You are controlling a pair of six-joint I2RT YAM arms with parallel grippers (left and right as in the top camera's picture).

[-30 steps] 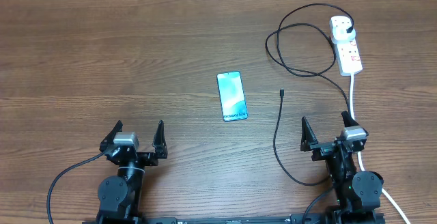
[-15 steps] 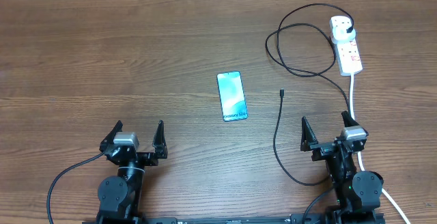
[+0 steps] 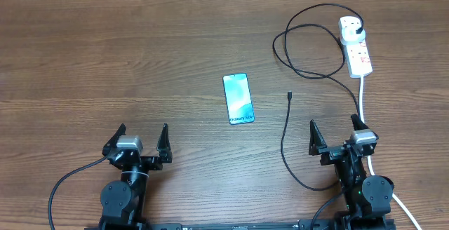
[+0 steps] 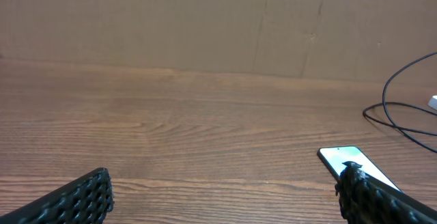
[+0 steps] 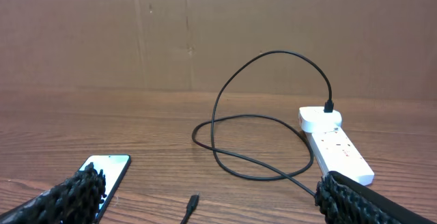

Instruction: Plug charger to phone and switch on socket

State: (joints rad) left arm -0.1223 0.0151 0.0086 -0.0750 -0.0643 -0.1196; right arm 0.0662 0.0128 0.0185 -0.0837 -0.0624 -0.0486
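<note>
The phone (image 3: 238, 99) lies flat near the table's middle, its blue-teal screen up; it also shows as the phone (image 4: 351, 161) and the phone (image 5: 109, 171). The charger (image 3: 286, 128) is a thin black cable. Its connector tip (image 3: 289, 95) lies right of the phone, and its plug (image 3: 360, 29) sits in the white socket (image 3: 356, 48) at the far right. From the right wrist, the tip (image 5: 192, 203) lies ahead, the socket (image 5: 334, 145) beyond. My left gripper (image 3: 139, 140) and right gripper (image 3: 335, 133) stand open near the front edge, holding nothing.
The socket's thick white lead (image 3: 365, 100) runs down past my right arm (image 3: 365, 188). A brown cardboard wall (image 4: 205, 19) stands behind the table. The charger cable loops (image 3: 302, 41) left of the socket.
</note>
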